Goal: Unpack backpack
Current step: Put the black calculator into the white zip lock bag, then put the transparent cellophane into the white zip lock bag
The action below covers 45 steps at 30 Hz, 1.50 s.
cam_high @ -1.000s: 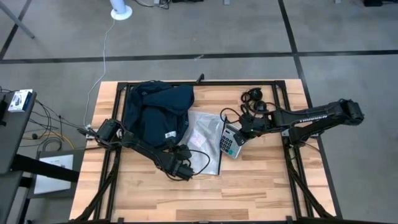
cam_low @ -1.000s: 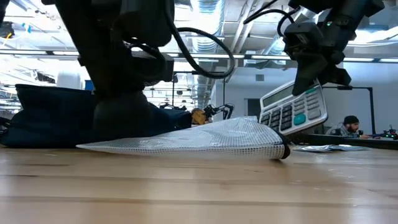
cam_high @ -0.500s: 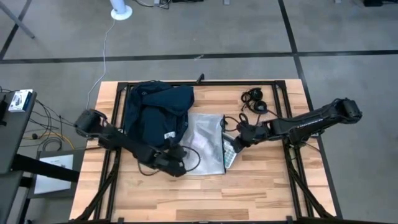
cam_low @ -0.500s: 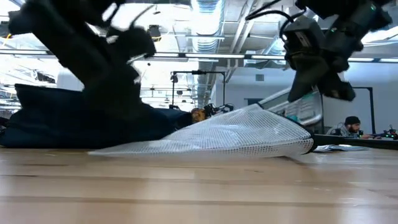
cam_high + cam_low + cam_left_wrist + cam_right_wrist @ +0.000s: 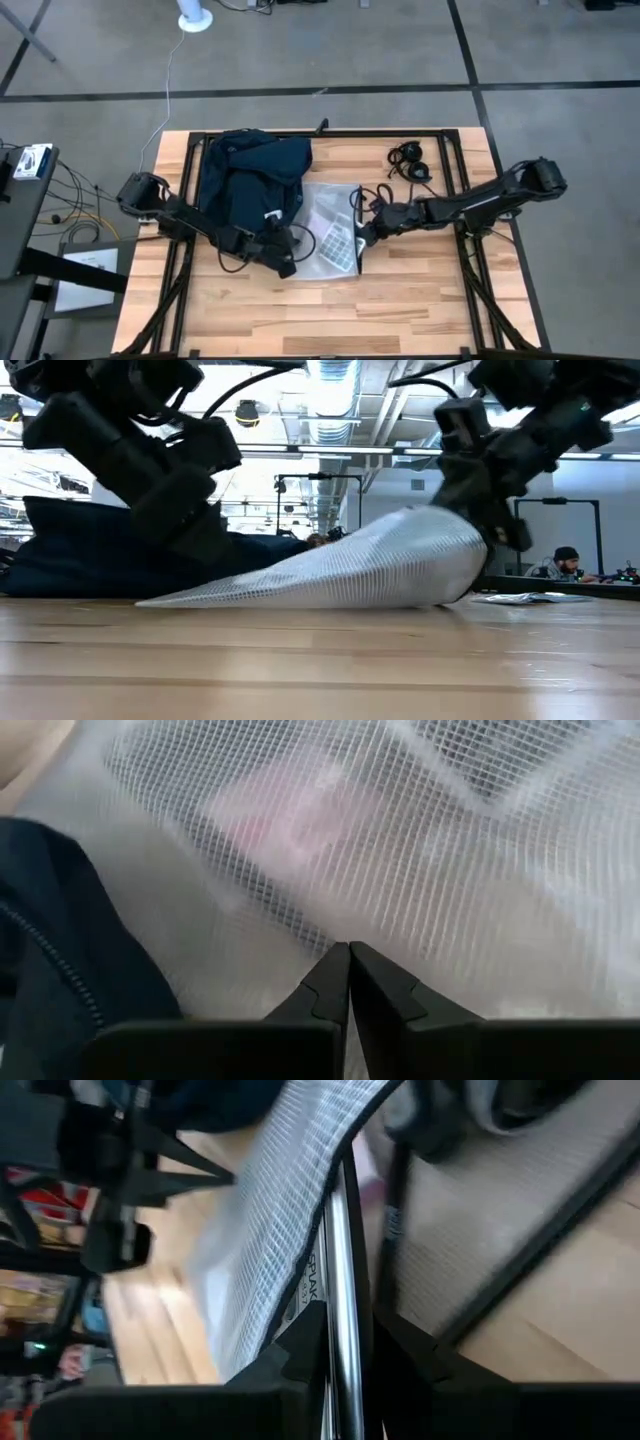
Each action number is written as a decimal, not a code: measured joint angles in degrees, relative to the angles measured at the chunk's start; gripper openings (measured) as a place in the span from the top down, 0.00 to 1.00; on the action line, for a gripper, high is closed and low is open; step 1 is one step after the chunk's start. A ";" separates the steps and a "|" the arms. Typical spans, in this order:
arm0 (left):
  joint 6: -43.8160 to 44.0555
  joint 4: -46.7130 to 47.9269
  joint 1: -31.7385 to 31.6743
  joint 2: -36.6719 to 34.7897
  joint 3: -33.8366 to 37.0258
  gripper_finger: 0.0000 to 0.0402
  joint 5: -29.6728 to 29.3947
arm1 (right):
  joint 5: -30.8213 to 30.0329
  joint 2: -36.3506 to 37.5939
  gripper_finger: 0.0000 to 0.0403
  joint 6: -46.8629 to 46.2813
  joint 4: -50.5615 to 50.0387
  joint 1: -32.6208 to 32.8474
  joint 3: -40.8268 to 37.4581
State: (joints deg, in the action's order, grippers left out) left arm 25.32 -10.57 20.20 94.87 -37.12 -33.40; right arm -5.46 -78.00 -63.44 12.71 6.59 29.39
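Left pincer (image 5: 287, 252) clenched on mesh pouch (image 5: 330, 225), frame centre | right pincer (image 5: 366, 231) grips calculator (image 5: 339, 245) inside it | backpack (image 5: 245, 180) upper left, unpacking seemingly unfinished

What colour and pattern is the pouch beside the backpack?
The pouch is translucent white with a fine grid mesh, clearest in the low view.

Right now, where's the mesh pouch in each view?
High view: mesh pouch at table centre, beside the backpack.
Low view: pale wedge mid-frame, its raised end at right.
Left wrist view: fills the frame beyond the shut fingers.
Right wrist view: white mesh running diagonally.
Shared landmark: the backpack.
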 joint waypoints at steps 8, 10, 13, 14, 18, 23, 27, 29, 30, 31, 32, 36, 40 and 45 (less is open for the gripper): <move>-3.71 -8.73 -1.04 -0.02 -0.03 1.00 2.11 | 0.94 -11.14 0.87 0.96 10.16 -0.75 4.63; -3.79 -8.66 -1.42 -0.02 -0.02 1.00 2.11 | 1.92 -13.52 0.87 2.08 9.87 -0.75 7.09; -4.39 -8.57 -1.84 -0.02 -0.01 1.00 3.10 | 3.77 -16.78 0.85 2.84 9.66 -0.79 10.52; -4.48 -8.73 -1.88 -0.02 0.00 1.00 3.44 | 3.90 -17.62 0.84 2.86 9.59 -0.78 11.50; -4.52 -9.87 -1.90 -0.02 0.00 1.00 3.59 | 4.55 -19.85 0.75 3.71 10.08 -0.75 14.31; -4.52 -9.82 -1.91 -0.02 0.00 1.00 3.57 | 8.00 -19.64 0.53 5.07 8.56 -1.03 15.46; -4.50 -9.87 -1.92 -0.02 -0.02 1.00 3.55 | 13.28 -15.98 0.38 7.63 2.11 -2.13 15.49; -4.48 -9.93 -1.92 -0.02 -0.04 1.00 3.53 | 13.67 -12.98 0.35 8.38 -2.63 -2.26 15.52; -4.48 -9.92 -1.92 -0.02 -0.04 1.00 3.53 | 13.67 -11.31 0.34 8.99 -4.96 -2.26 15.52; -4.47 -9.94 -1.92 -0.02 -0.04 1.00 3.54 | 13.67 -9.48 0.34 9.54 -7.40 -2.20 15.52; -4.36 -9.93 -1.91 -0.02 -0.06 1.00 3.64 | 13.68 -7.56 0.34 9.87 -10.21 -2.03 15.52; -3.48 -9.79 -1.82 -0.42 -0.23 1.00 5.75 | 13.74 0.75 0.34 11.29 -21.87 -1.18 15.54; -3.43 -9.70 -1.32 -2.00 -0.33 1.00 6.67 | 12.39 8.99 0.33 14.06 -34.13 -0.11 15.54; -4.54 -9.67 -1.33 -3.18 -0.35 1.00 6.68 | 8.53 14.68 0.33 22.75 -51.33 -0.15 15.56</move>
State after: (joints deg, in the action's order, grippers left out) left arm 20.78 -20.25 18.87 91.69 -37.47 -26.72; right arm 3.07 -63.32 -40.69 -38.61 6.45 44.95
